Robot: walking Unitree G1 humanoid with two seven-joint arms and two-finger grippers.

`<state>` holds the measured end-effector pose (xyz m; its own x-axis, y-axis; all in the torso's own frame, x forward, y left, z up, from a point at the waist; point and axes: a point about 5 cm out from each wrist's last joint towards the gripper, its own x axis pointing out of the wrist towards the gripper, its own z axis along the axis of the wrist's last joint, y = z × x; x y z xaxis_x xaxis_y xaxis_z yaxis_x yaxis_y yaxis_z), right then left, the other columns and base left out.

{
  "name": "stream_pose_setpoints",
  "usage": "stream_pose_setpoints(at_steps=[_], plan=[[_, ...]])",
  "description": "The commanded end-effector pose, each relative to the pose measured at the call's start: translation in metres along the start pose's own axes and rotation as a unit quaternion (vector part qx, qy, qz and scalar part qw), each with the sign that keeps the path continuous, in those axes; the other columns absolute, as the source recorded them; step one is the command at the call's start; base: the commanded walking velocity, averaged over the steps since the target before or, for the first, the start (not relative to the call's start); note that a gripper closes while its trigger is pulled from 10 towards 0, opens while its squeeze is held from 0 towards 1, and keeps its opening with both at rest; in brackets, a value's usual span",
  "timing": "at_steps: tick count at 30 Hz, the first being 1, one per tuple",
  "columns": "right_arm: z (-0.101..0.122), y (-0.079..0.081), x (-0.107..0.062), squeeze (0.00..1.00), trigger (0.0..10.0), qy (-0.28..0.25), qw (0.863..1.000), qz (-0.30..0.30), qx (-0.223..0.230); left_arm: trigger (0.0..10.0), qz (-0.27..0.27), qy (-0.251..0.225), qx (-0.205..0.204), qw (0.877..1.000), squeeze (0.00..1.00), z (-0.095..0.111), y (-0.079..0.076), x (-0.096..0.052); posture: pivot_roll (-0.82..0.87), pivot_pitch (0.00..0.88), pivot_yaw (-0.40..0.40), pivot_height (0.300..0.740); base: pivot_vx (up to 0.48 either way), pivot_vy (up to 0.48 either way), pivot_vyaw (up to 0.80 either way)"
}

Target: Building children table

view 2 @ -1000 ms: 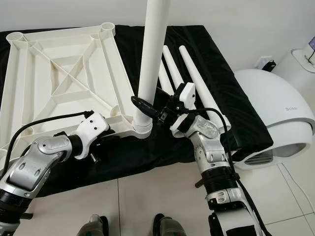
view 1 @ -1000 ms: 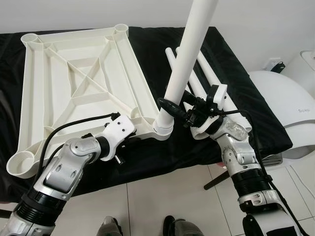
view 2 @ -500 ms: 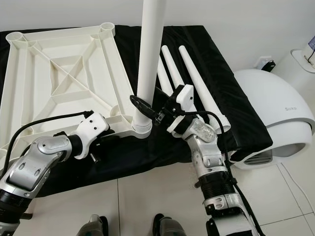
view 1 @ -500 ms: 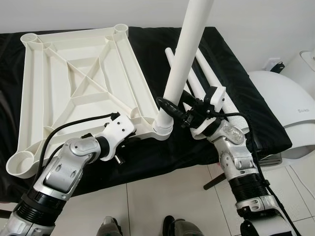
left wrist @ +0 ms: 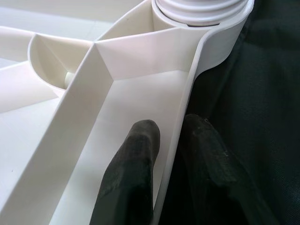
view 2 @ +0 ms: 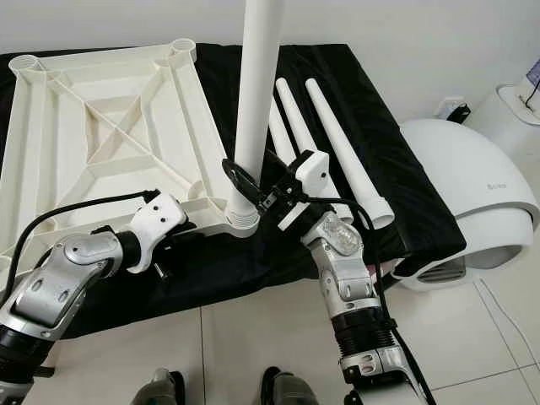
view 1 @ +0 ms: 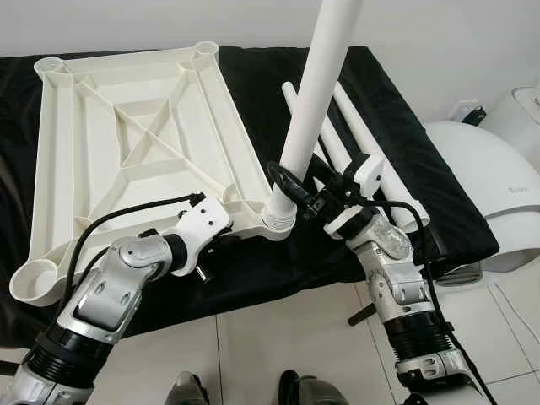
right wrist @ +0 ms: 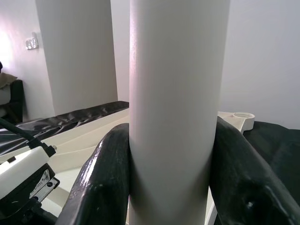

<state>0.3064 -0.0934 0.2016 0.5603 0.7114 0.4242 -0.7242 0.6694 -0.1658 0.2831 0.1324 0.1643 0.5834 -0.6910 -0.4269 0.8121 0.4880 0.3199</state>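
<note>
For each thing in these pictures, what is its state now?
Tabletop: upside down on the black cloth.
Upright leg: standing in a corner socket.
Spare legs: lying on the cloth.
Left gripper: shut on the tabletop rim.
Right gripper: shut on the upright leg.

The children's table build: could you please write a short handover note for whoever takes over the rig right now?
Left claw: shut on the rim of the upturned white tabletop, near the corner socket.
Right claw: shut on the upright table leg that stands in that socket.
The tabletop lies underside up on the black-covered bench. Three spare legs lie on the cover, right of the upright one.
Done: one leg seated in its socket; whether it is fully tight cannot be told.
Left: finish this leg, then fit the other three into the remaining corner sockets.
</note>
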Motion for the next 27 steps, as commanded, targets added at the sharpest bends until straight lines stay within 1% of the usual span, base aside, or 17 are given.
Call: stream_pose_setpoints(at_steps=[1, 6, 15, 20, 22, 25, 27], plan=[[-0.047, 0.004, -0.029, 0.0, 10.0, 0.125, 0.99, -0.047, 0.045, 10.0, -0.024, -0.005, 0.004, 1.0, 0.0, 0.003, -0.007, 0.002, 0.06, 0.203, -0.065, 0.74, 0.0, 0.0, 0.0], [-0.047, 0.007, -0.028, 0.0, 10.0, 0.126, 0.99, -0.052, 0.036, 10.0, -0.025, -0.006, 0.004, 1.0, 0.0, 0.003, -0.007, 0.003, 0.06, 0.202, -0.066, 0.74, 0.0, 0.0, 0.0], [-0.046, 0.016, -0.027, 0.0, 10.0, 0.13, 0.988, -0.081, 0.011, 10.0, -0.024, -0.006, 0.004, 1.0, 0.0, 0.003, -0.008, 0.002, 0.06, 0.2, -0.071, 0.74, 0.0, 0.0, 0.0], [-0.048, 0.018, -0.029, 0.0, 10.0, 0.132, 0.984, -0.12, 0.01, 10.0, -0.024, -0.006, 0.005, 1.0, 0.0, 0.003, -0.008, 0.002, 0.07, 0.201, -0.072, 0.74, 0.0, 0.0, 0.0], [-0.048, 0.018, -0.029, 0.0, 10.0, 0.132, 0.984, -0.12, 0.01, 10.0, -0.024, -0.006, 0.005, 1.0, 0.0, 0.003, -0.008, 0.002, 0.07, 0.201, -0.072, 0.74, 0.0, 0.0, 0.0], [-0.049, 0.019, -0.032, 0.0, 10.0, 0.134, 0.98, -0.145, 0.007, 10.0, -0.025, -0.005, 0.005, 1.0, 0.0, 0.003, -0.008, 0.002, 0.07, 0.199, -0.07, 0.74, 0.0, 0.0, 0.0], [-0.049, 0.019, -0.032, 0.0, 10.0, 0.134, 0.979, -0.151, 0.005, 10.0, -0.025, -0.005, 0.005, 1.0, 0.0, 0.003, -0.008, 0.002, 0.07, 0.199, -0.07, 0.74, 0.0, 0.0, 0.0]])
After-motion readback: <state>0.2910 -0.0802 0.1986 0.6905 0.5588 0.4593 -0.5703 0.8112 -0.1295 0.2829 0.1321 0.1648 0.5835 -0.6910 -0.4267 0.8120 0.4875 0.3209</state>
